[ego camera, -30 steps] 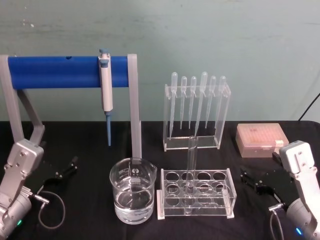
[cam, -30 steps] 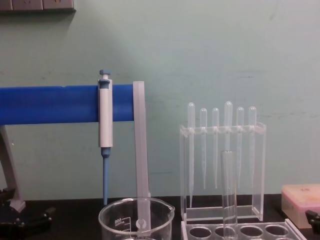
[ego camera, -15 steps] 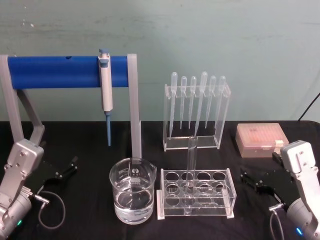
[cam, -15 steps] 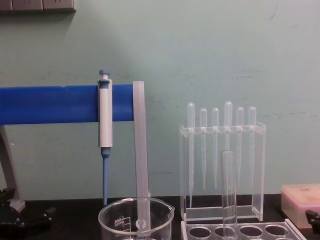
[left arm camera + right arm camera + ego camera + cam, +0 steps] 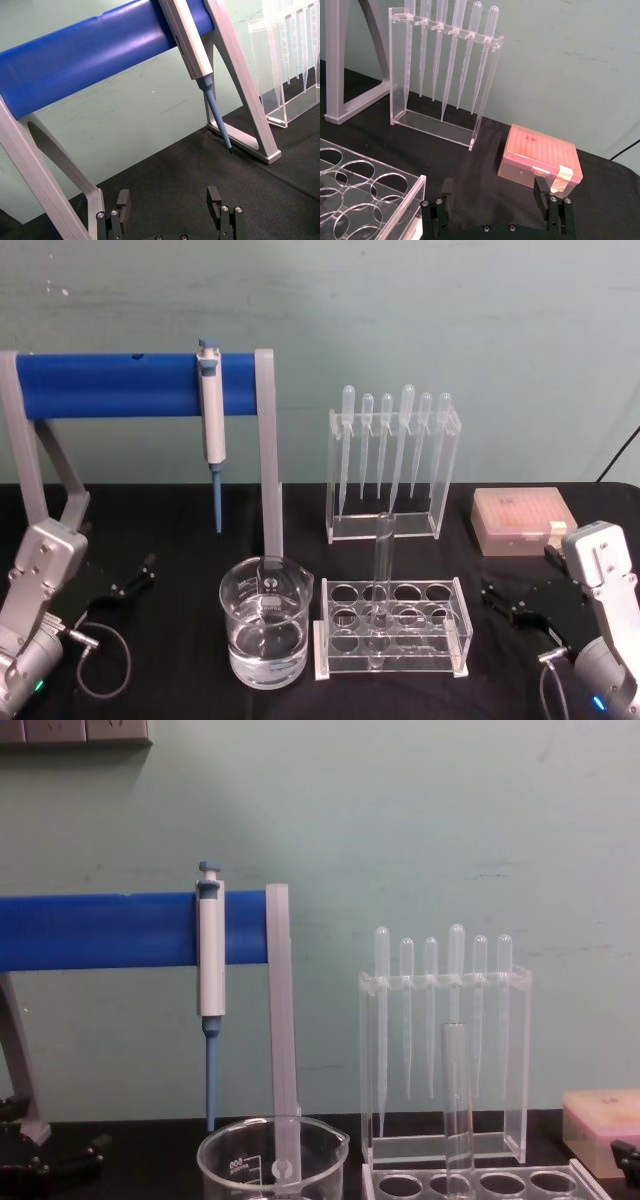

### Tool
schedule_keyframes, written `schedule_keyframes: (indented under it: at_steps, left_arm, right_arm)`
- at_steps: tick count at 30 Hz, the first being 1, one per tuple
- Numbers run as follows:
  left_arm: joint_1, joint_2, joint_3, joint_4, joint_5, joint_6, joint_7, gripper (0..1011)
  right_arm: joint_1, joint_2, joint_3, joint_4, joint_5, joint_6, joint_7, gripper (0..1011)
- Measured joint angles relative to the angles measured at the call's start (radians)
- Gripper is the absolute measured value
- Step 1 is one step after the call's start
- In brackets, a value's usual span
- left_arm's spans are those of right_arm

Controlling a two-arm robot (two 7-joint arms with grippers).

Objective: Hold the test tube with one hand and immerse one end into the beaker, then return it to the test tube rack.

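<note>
Two claws rest open on the black desk [image 5: 180, 540]: left claw [image 5: 135, 576] at the left edge, right claw [image 5: 500, 598] at the right. Test tube [image 5: 380, 575] stands upright in the clear rack [image 5: 392, 628], just beside the beaker [image 5: 265, 632] holding liquid.

The head view looks forward and down over the whole black table [image 5: 180, 540], from the blue bar [image 5: 110, 385] to the pink box [image 5: 523, 519]. The chest view sits lower and looks level, sharing with it the blue bar [image 5: 95, 930], the beaker [image 5: 272, 1160] rim and the dropper stand [image 5: 445, 1060]. Each wrist view looks out low and close over its own fingertips: the left toward the blue bar [image 5: 95, 55], the right toward the dropper stand [image 5: 442, 75] and pink box [image 5: 540, 160].
</note>
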Motion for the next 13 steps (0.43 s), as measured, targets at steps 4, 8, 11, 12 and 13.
schedule_keyframes:
  at_steps: [4, 8, 11, 12, 13]
  left_arm:
    - [0.000, 0.000, 0.000, 0.000, 0.000, 0.000, 0.000, 1000]
    - [0.000, 0.000, 0.000, 0.000, 0.000, 0.000, 0.000, 1000]
    - [0.000, 0.000, 0.000, 0.000, 0.000, 0.000, 0.000, 1000]
    - [0.000, 0.000, 0.000, 0.000, 0.000, 0.000, 0.000, 1000]
    - [0.000, 0.000, 0.000, 0.000, 0.000, 0.000, 0.000, 1000]
  right_arm:
    - [0.000, 0.000, 0.000, 0.000, 0.000, 0.000, 0.001, 1003]
    - [0.000, 0.000, 0.000, 0.000, 0.001, 0.000, 0.001, 1003]
    - [0.000, 0.000, 0.000, 0.000, 0.002, 0.000, 0.001, 1003]
    - [0.000, 0.000, 0.000, 0.000, 0.002, 0.000, 0.001, 1003]
    - [0.000, 0.000, 0.000, 0.000, 0.002, 0.000, 0.002, 1003]
